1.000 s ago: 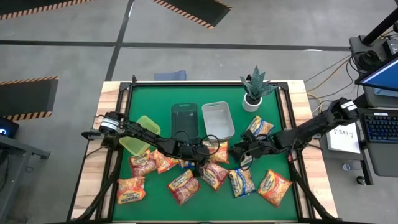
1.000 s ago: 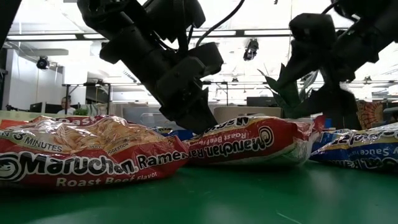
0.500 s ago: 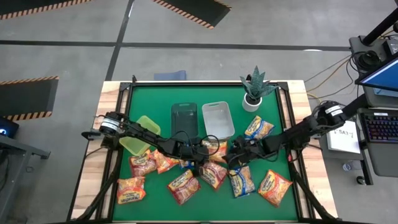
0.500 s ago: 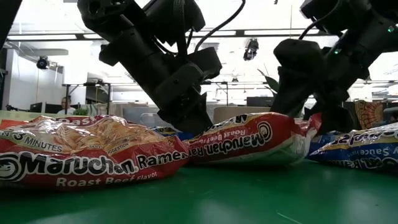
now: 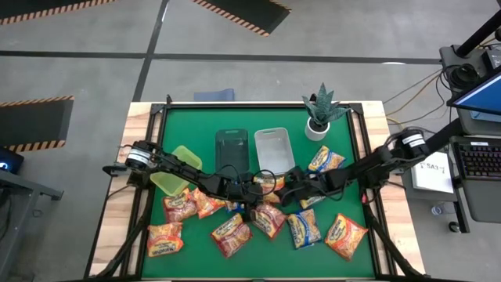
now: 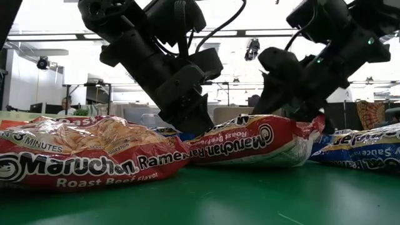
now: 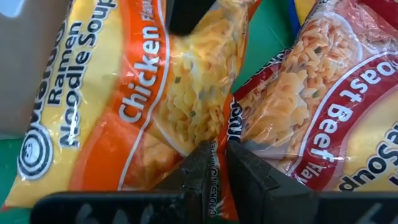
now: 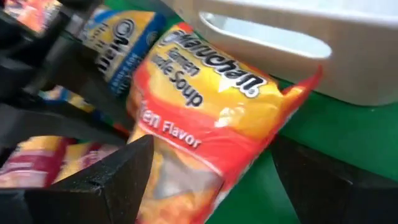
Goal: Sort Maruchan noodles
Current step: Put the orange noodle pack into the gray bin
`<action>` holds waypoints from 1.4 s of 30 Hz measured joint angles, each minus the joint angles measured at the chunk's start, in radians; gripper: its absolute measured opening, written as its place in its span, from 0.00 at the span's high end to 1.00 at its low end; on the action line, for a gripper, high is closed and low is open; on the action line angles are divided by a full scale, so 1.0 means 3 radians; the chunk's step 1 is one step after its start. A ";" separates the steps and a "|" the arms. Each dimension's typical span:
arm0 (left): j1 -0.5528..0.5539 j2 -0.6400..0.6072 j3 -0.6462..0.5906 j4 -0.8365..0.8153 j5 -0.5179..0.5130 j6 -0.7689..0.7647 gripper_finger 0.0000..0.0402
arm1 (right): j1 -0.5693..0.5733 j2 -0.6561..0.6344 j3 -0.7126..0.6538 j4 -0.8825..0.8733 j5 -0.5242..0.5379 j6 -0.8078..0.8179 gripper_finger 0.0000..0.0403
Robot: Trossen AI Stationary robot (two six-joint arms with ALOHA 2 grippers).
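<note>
My bench [image 5: 337,129] has open green along its far edge; the packets crowd the near half. The grey bin [image 5: 274,150] sits mid-bench beside the dark bin [image 5: 232,149]. Just before them lies the orange chicken packet [image 5: 268,185]. My left tool [image 5: 252,190] is pinched together on that packet's crimped edge [image 7: 213,186]. My right tool [image 5: 286,186] stands spread wide, one finger [image 8: 112,180] on either side of the packet's other end.

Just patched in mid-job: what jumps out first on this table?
Both arms meet at the table's middle over one orange Chicken packet: the left gripper is shut on its edge, while the right gripper stands open around its other end, beside the white bin. Other ramen packets are scattered along the near edge.
</note>
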 joint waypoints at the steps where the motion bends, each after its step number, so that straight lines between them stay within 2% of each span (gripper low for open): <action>1: 0.0000 0.0000 0.0000 0.0001 0.0000 0.0000 0.91 | 0.0000 0.0050 0.0001 0.0111 0.0010 -0.0035 0.23; 5: 0.0000 0.0000 0.0000 0.0013 0.0003 0.0000 0.91 | 0.0000 0.0166 0.0005 0.0486 0.0014 -0.0182 0.24; 11: -0.0001 0.0001 -0.0001 0.0061 0.0008 0.0003 0.91 | 0.0001 0.0140 0.0003 0.0531 -0.0034 -0.0252 0.31; 27: -0.0003 0.0003 -0.0001 0.0150 0.0023 0.0007 0.91 | 0.0003 0.0177 0.0006 0.0565 -0.0007 -0.0420 0.77; 32: -0.0015 -0.0005 0.0025 0.0145 0.0032 0.0003 0.91 | 0.0008 0.0154 0.0006 0.0559 -0.0013 -0.0507 0.88; 42: -0.0028 -0.0236 0.0038 0.0056 0.0130 0.0078 0.91 | 0.0015 -0.0112 0.0001 0.0518 -0.0081 -0.0784 0.96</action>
